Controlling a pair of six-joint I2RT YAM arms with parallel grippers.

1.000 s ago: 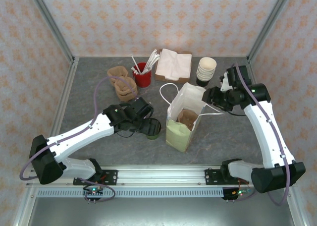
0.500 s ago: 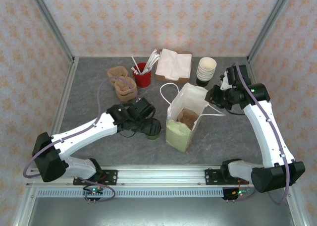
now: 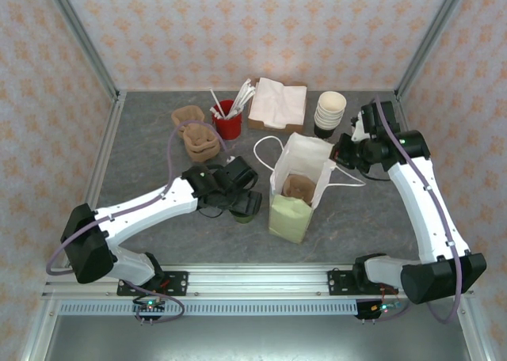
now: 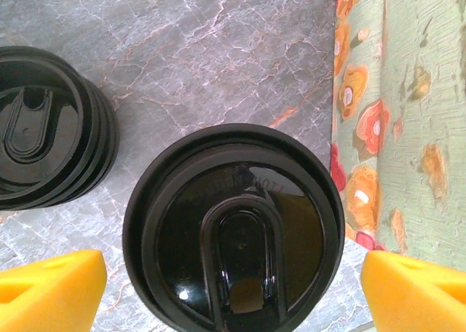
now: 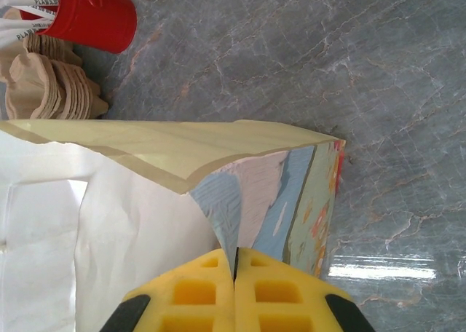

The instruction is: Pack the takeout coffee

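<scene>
Under the wide-open left tool [image 4: 233, 292] stands the black-lidded olive cup [image 4: 233, 201], right tool [image 5: 234, 274] pinching the bag [image 5: 218, 146]

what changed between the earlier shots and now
The right tool closed and now pinches the rim of the paper bag, which barely shifted. The left tool crept a little toward the bag. It is still open and sits astride the lidded cup without gripping it. The cup, the cup stack and the red holder stayed put.
</scene>
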